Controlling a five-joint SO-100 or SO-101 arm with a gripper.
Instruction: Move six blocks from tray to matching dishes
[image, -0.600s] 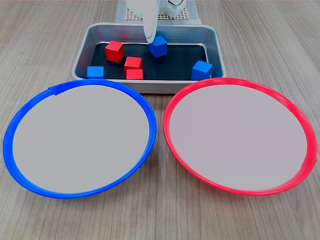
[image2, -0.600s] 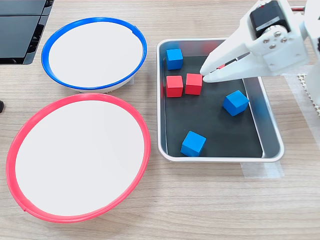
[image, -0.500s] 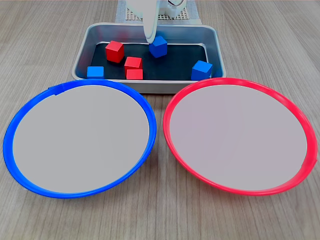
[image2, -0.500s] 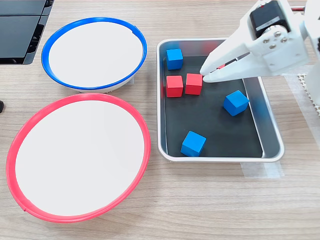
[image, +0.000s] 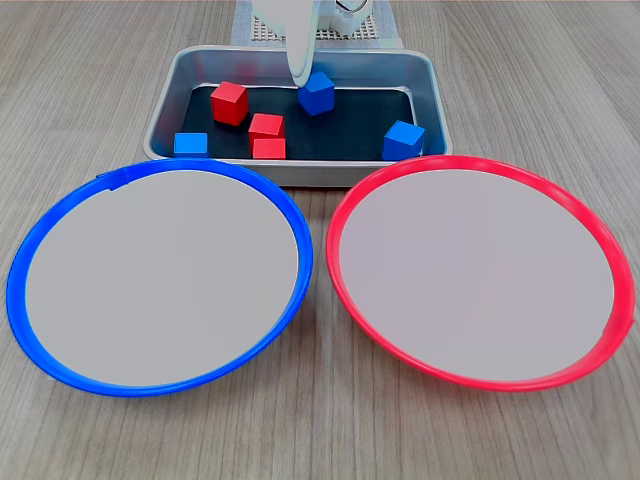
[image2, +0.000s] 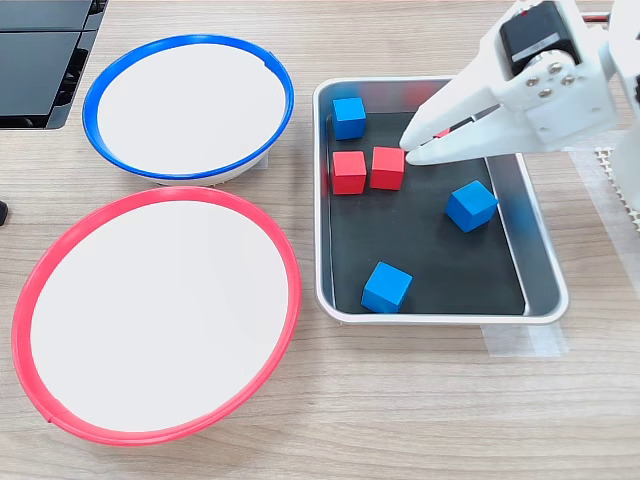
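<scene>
The silver tray (image: 300, 172) (image2: 440, 318) holds all the blocks. In the first exterior view three red blocks (image: 229, 102) (image: 266, 126) (image: 269, 148) lie left of centre, with blue blocks at the tray's left (image: 190, 144), middle (image: 317, 92) and right (image: 403, 140). My white gripper (image: 298, 80) (image2: 408, 150) hangs over the tray with its tips together and nothing held. In the second exterior view it covers most of one red block (image2: 441, 132), and its tips are just right of another red block (image2: 387, 167). The blue-rimmed dish (image: 160, 275) (image2: 188, 105) and red-rimmed dish (image: 470, 270) (image2: 155, 315) hold nothing.
Both dishes sit side by side on a wood-grain table, between the tray and the first exterior view's near edge. A dark panel (image2: 40, 50) lies at the second exterior view's top left. The arm's white body (image2: 560, 90) rises beside the tray.
</scene>
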